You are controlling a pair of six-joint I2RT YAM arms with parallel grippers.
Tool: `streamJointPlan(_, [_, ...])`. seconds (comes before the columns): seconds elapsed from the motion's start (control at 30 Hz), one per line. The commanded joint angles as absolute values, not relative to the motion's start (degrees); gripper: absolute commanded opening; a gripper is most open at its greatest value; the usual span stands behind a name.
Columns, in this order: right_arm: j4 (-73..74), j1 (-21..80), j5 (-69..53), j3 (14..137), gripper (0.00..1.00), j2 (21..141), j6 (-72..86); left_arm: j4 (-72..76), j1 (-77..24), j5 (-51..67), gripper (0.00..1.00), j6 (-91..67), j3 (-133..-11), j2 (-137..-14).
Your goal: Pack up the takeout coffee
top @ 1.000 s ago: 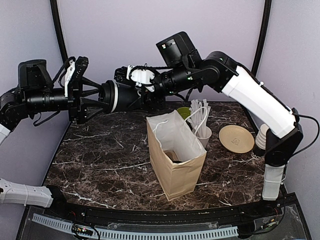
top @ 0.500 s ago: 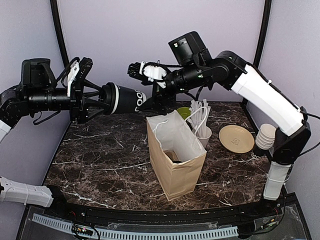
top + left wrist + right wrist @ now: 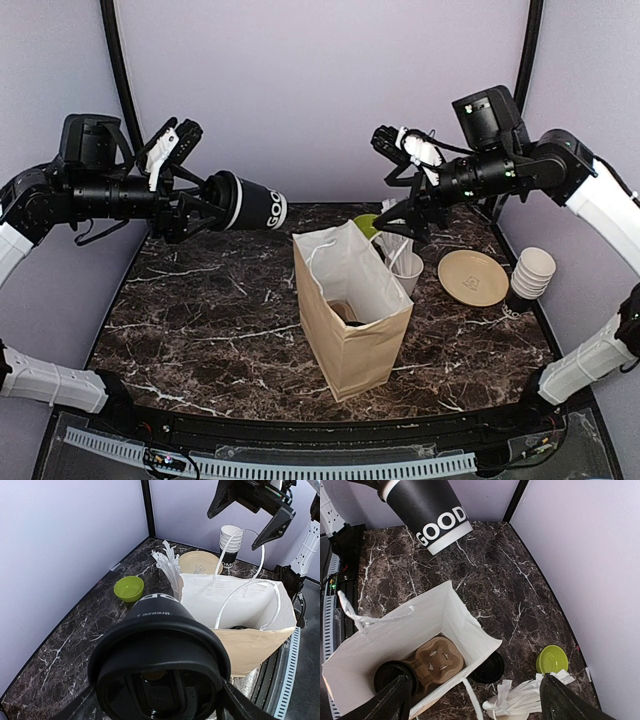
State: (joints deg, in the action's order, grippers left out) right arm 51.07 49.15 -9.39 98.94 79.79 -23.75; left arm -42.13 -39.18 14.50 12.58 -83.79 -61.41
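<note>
Raised and stretched level toward each other, the left gripper clasps the takeout coffee, the right gripper gapes empty.

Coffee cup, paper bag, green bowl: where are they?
coffee cup (image 3: 255, 206), top view, on its black side.
paper bag (image 3: 350, 348), top view, on its brown front.
green bowl (image 3: 128, 588), left wrist view, on its inside.

Pale lilac panel walls enclose a dark brown marble-patterned tabletop veined with white. Thin black vertical posts stand at the back corners. The light is soft and even.
</note>
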Motion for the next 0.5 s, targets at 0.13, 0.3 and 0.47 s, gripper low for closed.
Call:
streamJointPlan(0.13, [50.7, 48.3, -14.0, 90.1, 0.95, 74.2, -18.5, -43.5, -39.4, 12.1, 0.76, 10.1, -85.9, -62.6])
streamJointPlan(0.3, [49.9, 48.3, -13.2, 84.9, 0.87, 72.3, -16.0, -44.1, -39.3, 10.0, 0.76, 9.4, -87.7, -63.9])
streamJointPlan(0.47, [48.7, 48.3, -13.1, 83.2, 0.72, 72.7, -13.9, -45.4, -39.4, 8.4, 0.76, 9.7, -90.1, -65.9])
